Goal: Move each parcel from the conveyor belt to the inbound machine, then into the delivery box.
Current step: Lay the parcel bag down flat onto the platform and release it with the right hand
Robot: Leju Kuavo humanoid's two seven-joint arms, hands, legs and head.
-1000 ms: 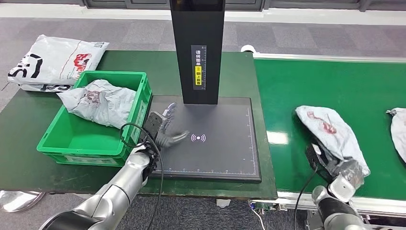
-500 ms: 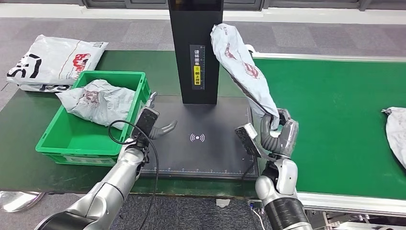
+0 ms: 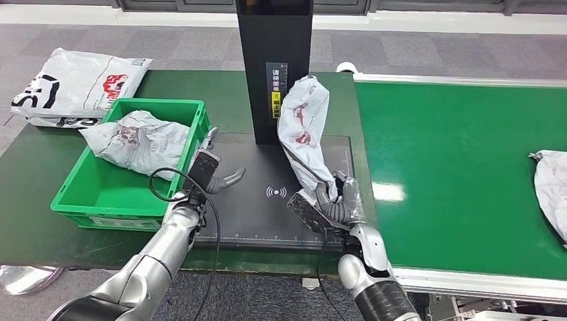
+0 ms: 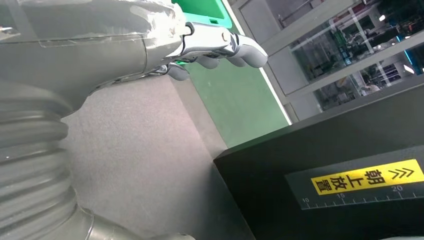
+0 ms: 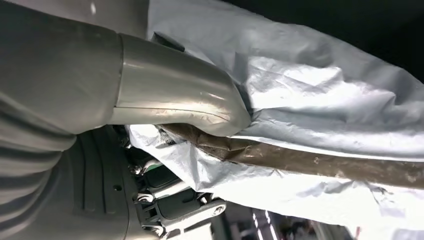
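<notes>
My right hand point(image 3: 334, 202) grips the lower end of a long grey parcel point(image 3: 304, 130) with red print, which stands up over the right side of the inbound machine's black scan pad point(image 3: 267, 221) and leans toward the black post point(image 3: 274, 67). The right wrist view has the crinkled parcel point(image 5: 310, 115) pressed under the thumb. My left hand point(image 3: 217, 172) hovers with fingers spread and nothing in it at the pad's left edge, beside the green delivery box point(image 3: 87, 194), which holds one grey parcel point(image 3: 137, 142). Another grey parcel point(image 3: 551, 190) lies on the green conveyor belt point(image 3: 461, 160) at the far right.
A large white bag point(image 3: 73, 87) with black and red print lies on the dark green table behind the delivery box. The black post rises at the back of the scan pad. The conveyor's white edge rail point(image 3: 468, 281) runs along the front right.
My right hand has carried the parcel left and higher, from the green conveyor belt to over the pad, and the parcel now leans toward the post. The left hand has barely moved.
</notes>
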